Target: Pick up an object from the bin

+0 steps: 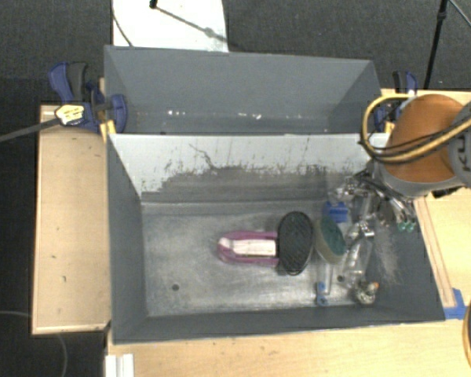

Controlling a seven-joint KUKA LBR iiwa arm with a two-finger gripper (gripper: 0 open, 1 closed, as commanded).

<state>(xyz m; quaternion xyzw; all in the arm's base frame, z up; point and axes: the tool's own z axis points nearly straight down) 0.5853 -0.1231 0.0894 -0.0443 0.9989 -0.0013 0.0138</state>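
One teal rounded thing (330, 239) lies right of centre on the bin (180, 285) floor, just beside the gripper (344, 291). Gripper fingers spread, nothing between them. Just left: black oval pad (295, 243), touching a pink-and-white piece (247, 248). Small blue bit (336, 211) just above.

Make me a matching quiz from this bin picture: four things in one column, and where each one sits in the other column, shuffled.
Column one:
1. pink and white object
2. black oval object
3. teal round object
4. end effector

Column two:
A. between the black oval object and the end effector
B. furthest right of the four
C. furthest left of the four
D. just right of the pink and white object

Pairs: 1-C, 2-D, 3-A, 4-B
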